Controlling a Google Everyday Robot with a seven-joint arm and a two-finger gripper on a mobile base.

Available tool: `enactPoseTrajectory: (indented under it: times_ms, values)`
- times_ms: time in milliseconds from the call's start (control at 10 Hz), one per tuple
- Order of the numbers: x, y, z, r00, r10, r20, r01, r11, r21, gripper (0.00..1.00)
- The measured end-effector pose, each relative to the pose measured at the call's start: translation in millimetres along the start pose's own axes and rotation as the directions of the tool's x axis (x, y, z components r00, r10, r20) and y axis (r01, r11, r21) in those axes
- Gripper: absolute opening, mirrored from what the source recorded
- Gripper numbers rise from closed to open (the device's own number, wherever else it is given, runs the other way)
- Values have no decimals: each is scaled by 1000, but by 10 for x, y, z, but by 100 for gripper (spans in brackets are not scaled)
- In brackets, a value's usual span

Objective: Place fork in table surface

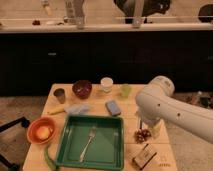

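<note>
- The white arm (175, 110) reaches in from the right. Its thick rounded link slopes up to a bend above the right part of the tabletop (97, 102), then turns downward.
- The pincer (151, 128) hangs under that bend, well above the right side of the tabletop and largely hidden by the arm. It is released and grasps nothing.
- The fork (89, 142) lies inside the green tray (65, 150) at the near middle, tines toward the far side, well apart from the pincer.
- Left of the tray stands an orange bowl (41, 131). Along the far edge are a small grey cup (59, 95), a dark bowl (82, 89), a white cup (106, 84) and a green cup (126, 90).
- A blue sponge (114, 107) and a pale blue cloth (77, 108) lie just beyond the tray.
- A reddish cluster (142, 135) and a small box (145, 155) sit right of the tray.
- Behind the tabletop, dark cabinets (75, 55) run under a pale counter (100, 27). The floor (20, 107) is speckled.
</note>
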Motion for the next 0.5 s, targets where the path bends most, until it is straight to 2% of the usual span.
enactPoseTrajectory:
  times_ms: [300,500]
  values:
    - [-338,-78,61,997,-80,3,80,996,-28,80]
    - [-486,-95,116,993,-114,5,114,992,-49,80]
